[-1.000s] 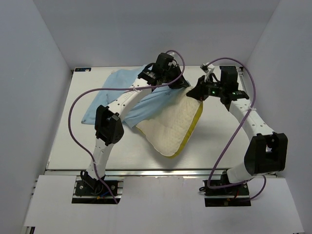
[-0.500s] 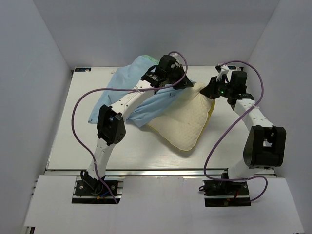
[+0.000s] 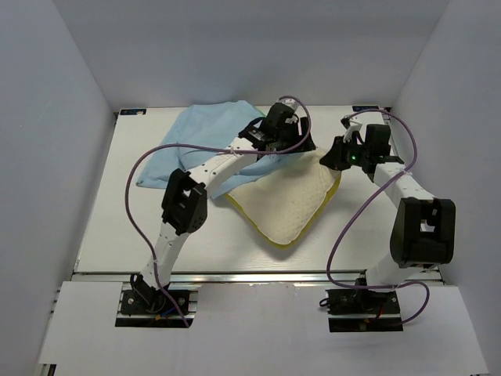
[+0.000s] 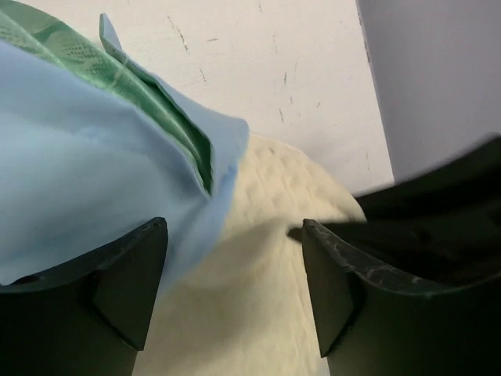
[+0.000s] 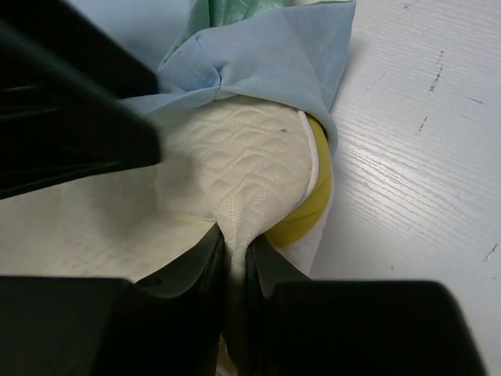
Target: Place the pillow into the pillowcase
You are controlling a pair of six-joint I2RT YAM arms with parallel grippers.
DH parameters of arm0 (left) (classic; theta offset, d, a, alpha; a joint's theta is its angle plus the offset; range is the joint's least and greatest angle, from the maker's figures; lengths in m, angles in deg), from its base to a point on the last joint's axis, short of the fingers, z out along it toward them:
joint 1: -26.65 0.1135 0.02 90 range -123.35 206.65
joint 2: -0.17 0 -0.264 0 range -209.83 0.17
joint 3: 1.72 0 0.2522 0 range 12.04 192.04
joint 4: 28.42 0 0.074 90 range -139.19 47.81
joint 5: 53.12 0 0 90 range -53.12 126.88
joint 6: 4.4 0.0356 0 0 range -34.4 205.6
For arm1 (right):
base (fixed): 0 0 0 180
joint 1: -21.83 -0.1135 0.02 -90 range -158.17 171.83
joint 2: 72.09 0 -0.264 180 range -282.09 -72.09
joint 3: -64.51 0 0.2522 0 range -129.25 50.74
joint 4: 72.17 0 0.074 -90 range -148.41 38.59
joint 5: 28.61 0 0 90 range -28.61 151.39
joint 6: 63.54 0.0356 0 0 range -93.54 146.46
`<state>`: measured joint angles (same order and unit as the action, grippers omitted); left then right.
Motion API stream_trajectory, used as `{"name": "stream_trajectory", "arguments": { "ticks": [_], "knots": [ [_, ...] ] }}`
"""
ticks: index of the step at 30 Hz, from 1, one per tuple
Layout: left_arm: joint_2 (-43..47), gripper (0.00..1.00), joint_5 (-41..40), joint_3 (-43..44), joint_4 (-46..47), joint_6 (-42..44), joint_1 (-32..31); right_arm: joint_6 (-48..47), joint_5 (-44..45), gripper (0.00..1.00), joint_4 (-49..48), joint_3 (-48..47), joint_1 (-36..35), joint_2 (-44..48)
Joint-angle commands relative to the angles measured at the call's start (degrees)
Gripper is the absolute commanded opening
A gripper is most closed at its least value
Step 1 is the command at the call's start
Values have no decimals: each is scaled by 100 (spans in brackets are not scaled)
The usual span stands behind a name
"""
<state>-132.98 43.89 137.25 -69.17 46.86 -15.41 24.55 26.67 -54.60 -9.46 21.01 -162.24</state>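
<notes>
The cream dimpled pillow lies diagonally mid-table, its yellow band showing at the far right corner. The light blue pillowcase spreads across the back left, and its edge drapes over the pillow's far end. In the left wrist view the case shows its mint green inside. My left gripper hangs open over the pillow, with nothing between its fingers. My right gripper is shut, pinching a fold of the pillow's cover at that corner.
The white table is boxed in by grey walls on the left, back and right. The left arm reaches over the pillowcase and pillow. Both grippers sit close together near the back right, and the left gripper fills the upper left of the right wrist view.
My left gripper has opened and let go of the pillowcase, which has dropped flatter onto the table. The pillow has sunk and shifted slightly left. My right gripper keeps its pinch.
</notes>
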Motion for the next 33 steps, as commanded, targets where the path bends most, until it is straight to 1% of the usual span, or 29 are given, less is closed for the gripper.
{"name": "stream_trajectory", "arguments": {
  "ticks": [1,2,3,5,6,8,9,10,11,12,13,14,15,16,17,19,20,23,24,25,26,27,28,29,30,31,33],
  "knots": [
    [1368,80,-577,-382,290,753,-12,-2,-158,19,-48,-482,-41,-187],
    [1744,81,-621,-505,316,867,-12,7,-158,21,-13,-553,-41,-266],
    [1930,84,-726,-715,255,1068,-12,15,-158,25,40,-623,-41,-301],
    [2334,87,-954,-979,150,1289,-21,-28,-141,31,250,-843,-32,-354],
    [2798,87,-1173,-1407,62,1473,-30,-63,-149,38,304,-896,-24,-354],
    [3353,88,-1464,-2023,9,1615,-39,-212,-140,45,514,-1045,-15,-284],
    [3956,88,-1770,-2766,0,1668,-56,-291,-149,51,602,-1089,-15,-240],
    [4293,88,-1895,-3209,26,1668,-56,-388,-123,55,699,-1125,-6,-179],
    [4610,89,-1992,-3631,113,1572,-74,-589,-36,62,874,-1151,-6,-31],
    [5239,90,-2149,-4061,158,1502,-74,-695,43,64,954,-1151,-6,58],
    [5524,91,-2229,-4866,184,1405,-91,-818,123,68,1033,-1134,-6,155],
    [5797,91,-2291,-5240,193,1204,-152,-1081,280,74,1190,-1099,3,364],
    [6052,94,-2370,-5591,202,1080,-214,-1205,360,78,1279,-1073,3,471],
    [6472,94,-2579,-6204,176,957,-284,-1345,387,85,1349,-1046,12,594],
    [6642,94,-2703,-6462,141,704,-468,-1634,404,89,1620,-1037,3,795],
    [6923,95,-3088,-7059,123,544,-644,-1803,466,89,1780,-985,12,998],
    [6951,96,-3213,-7193,80,395,-750,-1882,553,89,1894,-976,12,1173],
    [6898,96,-3486,-7667,114,254,-768,-2041,799,89,1974,-879,12,1447],
    [6863,96,-3548,-7774,184,262,-768,-2206,748,89,2183,-870,12,1500],
    [6828,96,-3644,-7870,245,271,-768,-2339,608,89,2342,-870,20,1552],
    [6715,96,-3862,-8037,385,279,-768,-2471,154,90,2543,-853,12,1657],
    [6661,96,-3995,-8091,448,297,-768,-2602,-129,89,2954,-826,-6,1711],
    [6600,96,-4153,-8152,509,306,-768,-2752,-323,89,3150,-774,-32,1746],
    [6469,96,-4520,-8231,632,332,-768,-2805,-551,89,3326,-730,-128,1833],
    [6380,97,-4524,-8258,633,306,-768,-2823,-614,89,3415,-642,-172,1895],
    [6310,97,-4898,-8267,720,297,-768,-2780,-650,89,3424,-415,-216,1983],
    [6047,96,-5269,-8319,1053,384,-768,-2744,-694,89,3311,-142,-366,2281]
  ]
}}
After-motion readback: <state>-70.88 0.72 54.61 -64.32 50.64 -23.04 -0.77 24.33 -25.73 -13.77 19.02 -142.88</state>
